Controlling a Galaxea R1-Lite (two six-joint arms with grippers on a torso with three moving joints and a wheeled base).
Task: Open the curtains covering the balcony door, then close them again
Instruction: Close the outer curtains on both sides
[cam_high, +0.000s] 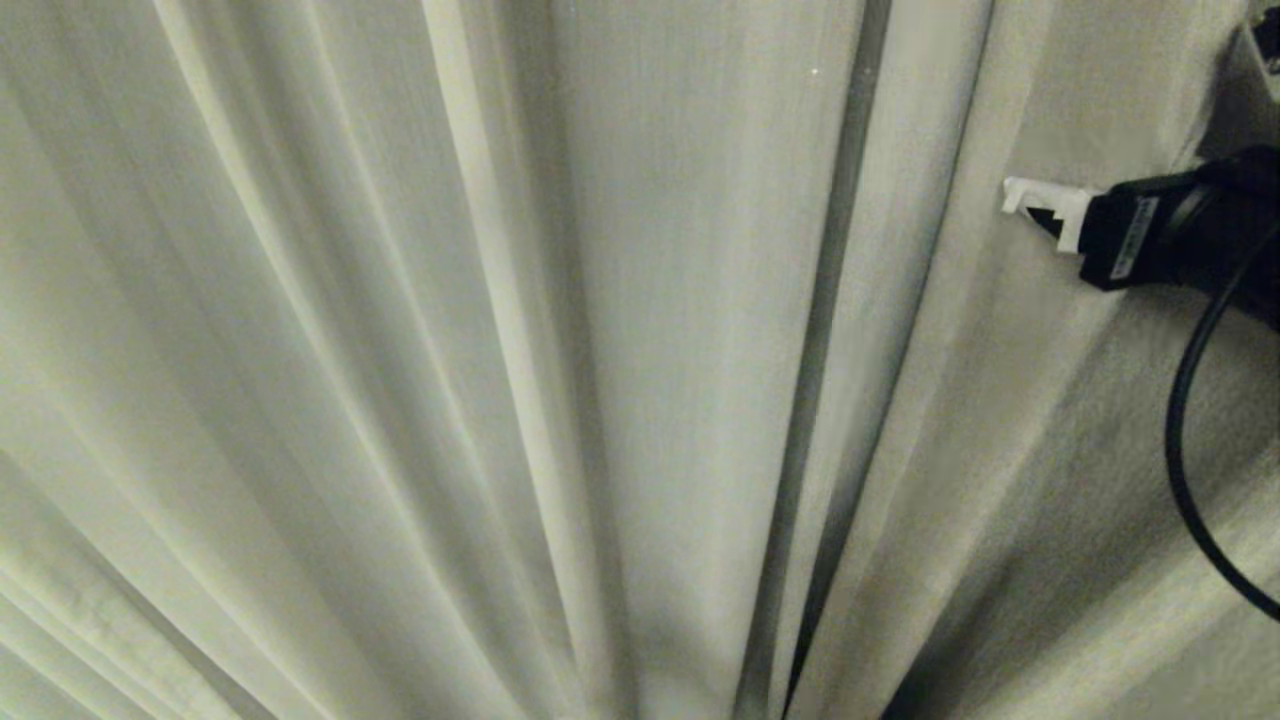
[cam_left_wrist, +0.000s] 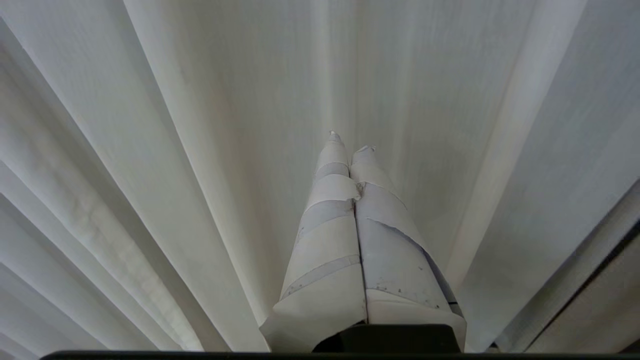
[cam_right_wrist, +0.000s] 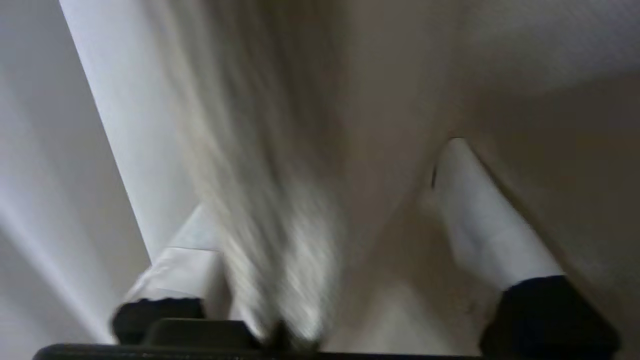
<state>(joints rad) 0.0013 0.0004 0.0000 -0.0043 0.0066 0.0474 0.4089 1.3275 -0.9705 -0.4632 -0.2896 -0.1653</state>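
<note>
From the head we saw the curtains (cam_high: 600, 350) drawn shut, our right end effector (cam_high: 1030, 205) against the right panel; the left end effector (cam_left_wrist: 350, 150) was pressed together, idle; the right fingers (cam_right_wrist: 480, 220) were spread astride a fold, so we judged a deep bite best.

I note the curtains (cam_high: 620, 350) as matt woven cloth, finely ribbed. My left hand (cam_left_wrist: 350, 145) is wrapped in dull white tape; my right hand (cam_high: 1020, 195) shows smooth white plastic on black housing.
</note>
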